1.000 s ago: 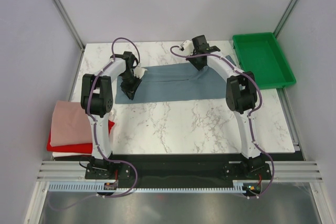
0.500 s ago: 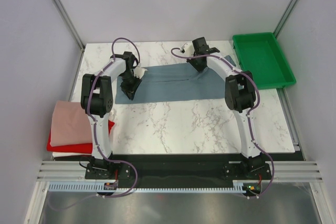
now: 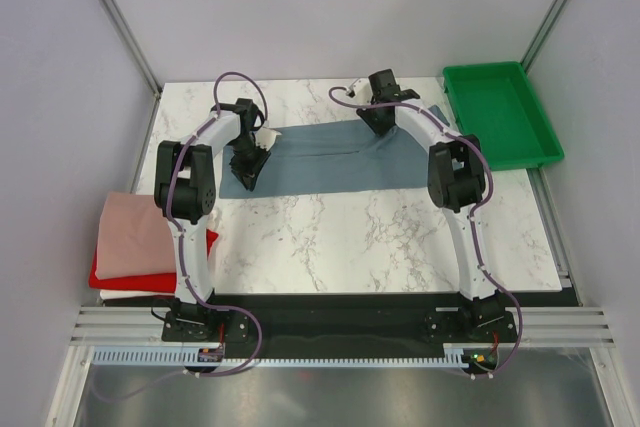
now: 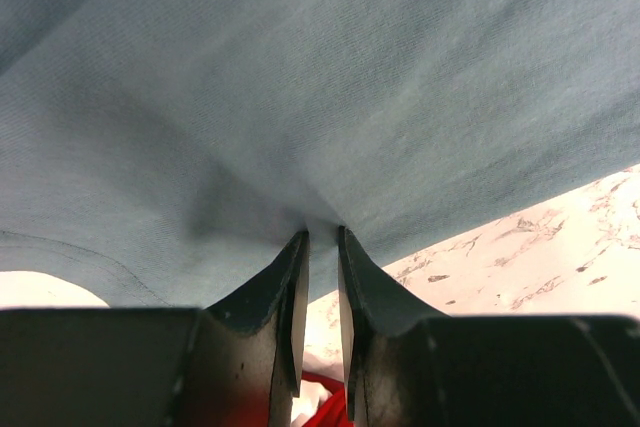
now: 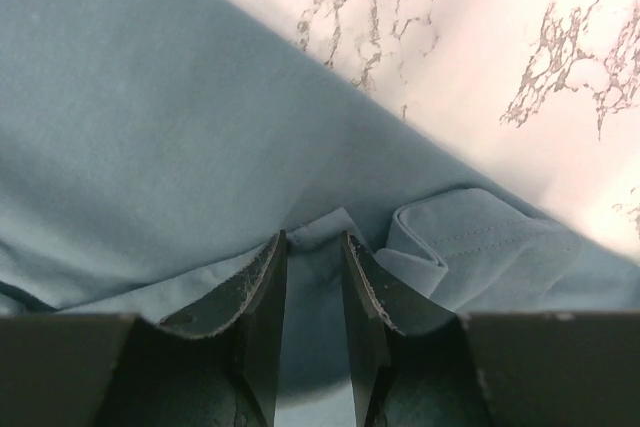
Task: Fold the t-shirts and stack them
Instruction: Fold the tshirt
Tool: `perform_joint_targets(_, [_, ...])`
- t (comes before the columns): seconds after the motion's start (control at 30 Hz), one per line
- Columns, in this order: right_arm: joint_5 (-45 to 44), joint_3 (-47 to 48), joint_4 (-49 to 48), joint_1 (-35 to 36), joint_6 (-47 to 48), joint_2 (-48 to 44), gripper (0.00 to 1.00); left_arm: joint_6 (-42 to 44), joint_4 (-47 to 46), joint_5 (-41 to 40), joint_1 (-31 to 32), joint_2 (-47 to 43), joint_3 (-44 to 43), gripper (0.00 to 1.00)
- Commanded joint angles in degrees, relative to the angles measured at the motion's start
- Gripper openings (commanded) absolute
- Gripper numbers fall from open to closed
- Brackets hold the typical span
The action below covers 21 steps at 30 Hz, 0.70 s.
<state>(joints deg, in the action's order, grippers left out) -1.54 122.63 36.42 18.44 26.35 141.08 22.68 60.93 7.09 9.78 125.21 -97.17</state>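
While the left hand (image 4: 322, 237) pinches the blue-grey t-shirt (image 3: 330, 162), the right hand (image 5: 313, 239) nips its fold.

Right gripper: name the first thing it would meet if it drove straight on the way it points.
The blue-grey t-shirt: the right gripper has that cloth bunched between its fingertips, so going straight on pushes into the fabric, probably with the marble table behind it, though depth is unclear.

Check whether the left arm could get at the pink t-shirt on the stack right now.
Probably not yet: the left gripper is shut on the blue-grey t-shirt. The pink t-shirt lies uncovered beside that arm, so after letting go the way looks free.
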Motion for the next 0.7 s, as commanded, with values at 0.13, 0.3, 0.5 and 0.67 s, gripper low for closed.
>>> perform_joint_targets(0.13, [1.5,2.0,-0.7,-1.3,-2.0,1.6,0.15,-1.2,-0.5,-1.1,0.5,0.7,1.9,0.25])
perform_joint_targets(0.3, [1.5,1.9,-0.7,-1.3,-1.6,0.8,0.04,-1.1,-0.5,-1.1,0.8,1.0,1.7,0.25])
perform_joint_targets(0.5, [1.4,1.7,-0.7,-1.1,-0.9,-3.6,0.00,-1.1,-0.7,-1.0,0.9,0.8,1.9,0.25])
perform_joint_targets(0.67, [3.5,2.2,-0.9,-0.2,-1.0,-5.9,0.00,-1.2,-0.8,-0.7,0.9,1.2,1.7,0.25])
